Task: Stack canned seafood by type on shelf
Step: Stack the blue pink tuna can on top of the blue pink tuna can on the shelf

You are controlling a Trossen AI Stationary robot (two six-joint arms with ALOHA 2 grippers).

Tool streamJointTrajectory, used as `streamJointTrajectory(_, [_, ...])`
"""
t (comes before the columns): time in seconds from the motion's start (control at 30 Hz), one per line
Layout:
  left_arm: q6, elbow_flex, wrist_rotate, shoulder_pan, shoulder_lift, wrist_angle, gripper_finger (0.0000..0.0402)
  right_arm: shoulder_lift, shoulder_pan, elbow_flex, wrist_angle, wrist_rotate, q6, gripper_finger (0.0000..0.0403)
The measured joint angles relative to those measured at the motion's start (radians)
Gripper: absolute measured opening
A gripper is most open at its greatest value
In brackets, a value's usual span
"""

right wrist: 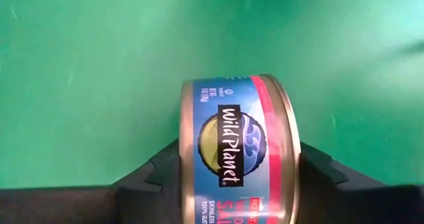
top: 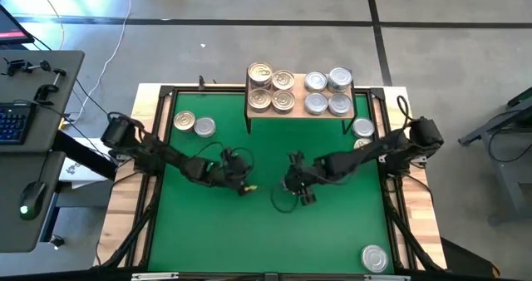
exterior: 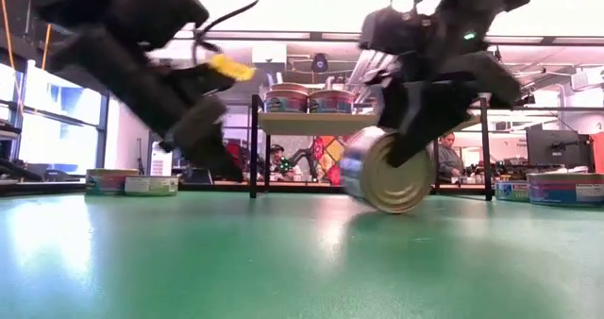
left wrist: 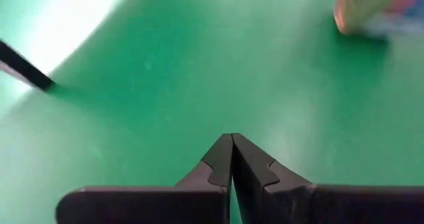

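Observation:
The shelf [top: 299, 106] stands at the mat's far edge, with several golden-lidded cans [top: 272, 88] on its left half and several silver-lidded cans [top: 327, 92] on its right half. At the middle of the green mat, my right gripper [top: 299, 191] is shut on a blue-labelled can [right wrist: 242, 151], which stands on edge [exterior: 382, 170]. To its left my left gripper [top: 245, 185] hovers over bare mat, fingers shut with nothing between them [left wrist: 232, 148]. My right gripper pinches the can between its two fingers, one finger [right wrist: 156, 174] on each flat end, beside the rim [right wrist: 188, 164]. The fingers slant down from above. The can stands on edge with its label wall facing the wrist. Whether its lower rim [exterior: 396, 209] touches the mat, I cannot tell.
Two cans [top: 194, 125] lie on the mat at the far left, two [top: 363, 129] at the far right beside the shelf's leg, and one [top: 374, 258] in the near right corner. A black frame [top: 162, 115] borders the mat. The near middle of the mat is bare.

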Motion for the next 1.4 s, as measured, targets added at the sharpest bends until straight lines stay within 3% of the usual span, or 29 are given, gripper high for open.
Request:
streamJointTrajectory(0.17, [-0.028,-0.095,-0.012,-0.066,0.007,0.175,0.0000,-0.099,0.076,0.059,0.036,0.288,-0.091,0.0178])
streamJointTrajectory(0.27, [-0.025,-0.125,-0.040,-0.081,0.007,0.247,0.0000,-0.137,0.072,0.118,0.033,0.505,-0.272,0.0178])
streamJointTrajectory(0.37, [0.010,-0.128,-0.070,-0.083,0.007,0.279,0.0000,-0.155,0.014,0.185,0.057,0.606,-0.497,0.0178])
streamJointTrajectory(0.47, [0.046,-0.128,-0.079,-0.080,0.007,0.304,0.0000,-0.168,-0.101,0.264,0.083,0.587,-0.660,0.0178])
streamJointTrajectory(0.57, [0.067,-0.128,-0.081,-0.075,0.007,0.316,0.0000,-0.154,-0.252,0.306,0.082,0.477,-0.759,0.0178])
streamJointTrajectory(0.7, [0.068,-0.128,-0.083,-0.074,0.007,0.317,0.0000,-0.143,-0.444,0.326,0.128,0.357,-0.810,0.0178])
streamJointTrajectory(0.83, [0.068,-0.128,-0.085,-0.074,0.007,0.336,0.0000,-0.101,-0.568,0.325,0.143,0.320,-0.836,0.0178])
streamJointTrajectory(0.97, [0.068,-0.128,-0.085,-0.074,0.007,0.344,0.0000,-0.069,-0.630,0.327,0.216,0.235,-0.854,0.0178])
streamJointTrajectory(1.4, [0.077,-0.128,-0.084,-0.074,0.007,0.358,0.0000,-0.021,-0.663,0.326,0.220,0.230,-0.832,0.0179])
